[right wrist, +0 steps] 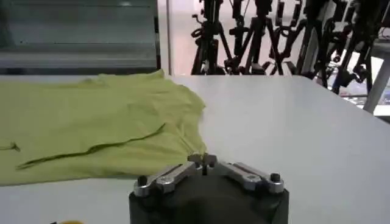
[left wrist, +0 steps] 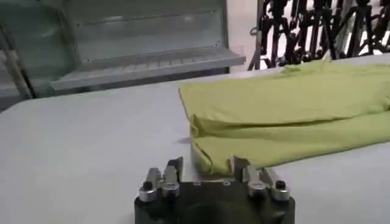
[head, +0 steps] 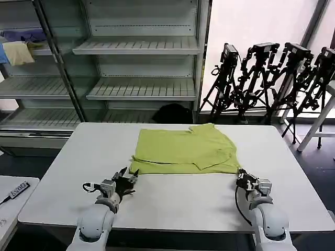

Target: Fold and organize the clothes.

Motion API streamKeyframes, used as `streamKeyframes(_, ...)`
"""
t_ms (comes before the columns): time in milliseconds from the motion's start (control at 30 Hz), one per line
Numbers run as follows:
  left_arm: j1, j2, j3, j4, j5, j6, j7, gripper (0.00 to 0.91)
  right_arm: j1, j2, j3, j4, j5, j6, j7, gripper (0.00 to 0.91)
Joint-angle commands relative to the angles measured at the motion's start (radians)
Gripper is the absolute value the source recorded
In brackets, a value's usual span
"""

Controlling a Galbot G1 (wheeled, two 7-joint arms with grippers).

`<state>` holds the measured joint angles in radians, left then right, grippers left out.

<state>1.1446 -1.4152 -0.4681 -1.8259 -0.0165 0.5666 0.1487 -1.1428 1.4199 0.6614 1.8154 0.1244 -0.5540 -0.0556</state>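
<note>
A white table [head: 172,201] fills the lower half of the head view, with empty grey display shelving [head: 141,89] behind it in the upper left and a row of black camera tripods [head: 272,78] leaning against the bright wall in the upper right. A pale yellow cloth [head: 18,52] and a blue-purple cloth [head: 23,35] sit on a shelf at the far upper left edge. The lime yellow-green T-shirt [head: 186,150] lies folded flat on the table just below the middle of the frame, its near hem running straight across and a sleeve fold showing toward its right side. The left gripper [head: 127,180] sits low on the table at lower left of centre, right at the shirt's near left corner; in the left wrist view [left wrist: 207,167] its fingers [left wrist: 173,170] stand apart with the folded corner of the shirt [left wrist: 292,115] just ahead, between them. The right gripper [head: 242,178] rests at lower right, against the shirt's near right corner; in the right wrist view [right wrist: 204,161] its fingertips meet together at the edge of the fabric [right wrist: 91,131], and whether any cloth is pinched between them cannot be told
</note>
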Motion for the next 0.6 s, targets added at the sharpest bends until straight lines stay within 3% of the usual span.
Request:
streamKeyframes(33,0.005,0.002,0.003,0.002,-0.002,-0.002,0.013,0.0,-0.002,0.0,0.0,0.006,-0.001,0.0,-0.001,0.0)
streamKeyframes(433,0.06,0.02,-0.006,-0.061,0.012,-0.035,0.027,0.0,-0.06,0.0,-0.007,0.081,0.054,-0.024,0.001,0.0)
streamKeyframes(600,0.193,0.048,-0.076,-0.194,0.015,-0.064,0.04,0.0,-0.188,0.007,-0.017,0.233,0.099,-0.026,0.025,0.0)
